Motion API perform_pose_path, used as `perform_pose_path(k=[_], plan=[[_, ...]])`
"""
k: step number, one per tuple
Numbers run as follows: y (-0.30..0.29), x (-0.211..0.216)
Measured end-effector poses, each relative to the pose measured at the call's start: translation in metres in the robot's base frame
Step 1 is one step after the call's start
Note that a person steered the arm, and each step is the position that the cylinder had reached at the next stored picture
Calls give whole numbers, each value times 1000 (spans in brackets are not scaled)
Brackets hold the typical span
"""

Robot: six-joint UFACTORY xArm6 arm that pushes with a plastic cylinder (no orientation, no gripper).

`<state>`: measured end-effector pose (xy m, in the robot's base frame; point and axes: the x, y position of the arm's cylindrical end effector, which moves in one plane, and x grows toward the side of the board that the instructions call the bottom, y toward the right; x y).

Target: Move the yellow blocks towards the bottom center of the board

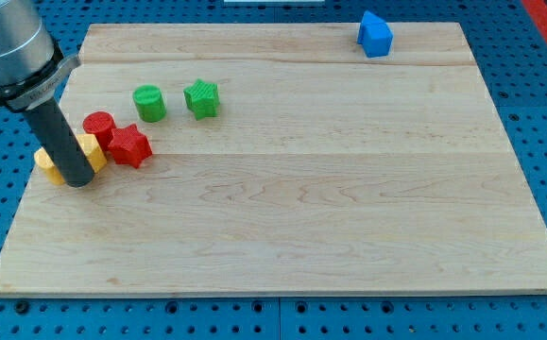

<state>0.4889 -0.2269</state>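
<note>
Two yellow blocks lie at the view's left edge of the wooden board (282, 217). One yellow block (47, 161) shows left of the rod, the other yellow block (92, 150) shows right of it; their shapes are partly hidden by the rod. My tip (77, 182) rests on the board between them, touching or nearly touching both. A red cylinder (99, 126) and a red star (129, 144) sit just right of the yellow blocks.
A green cylinder (148, 102) and a green star (201, 97) lie above the red blocks. A blue block (375, 35) sits at the view's top right edge. The arm's grey body (8, 47) hangs over the top left corner.
</note>
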Motion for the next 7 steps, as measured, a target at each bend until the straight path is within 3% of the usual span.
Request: perform_pose_path(k=[1,2,7], plan=[[-21,74],[-77,68],[-67,-7]])
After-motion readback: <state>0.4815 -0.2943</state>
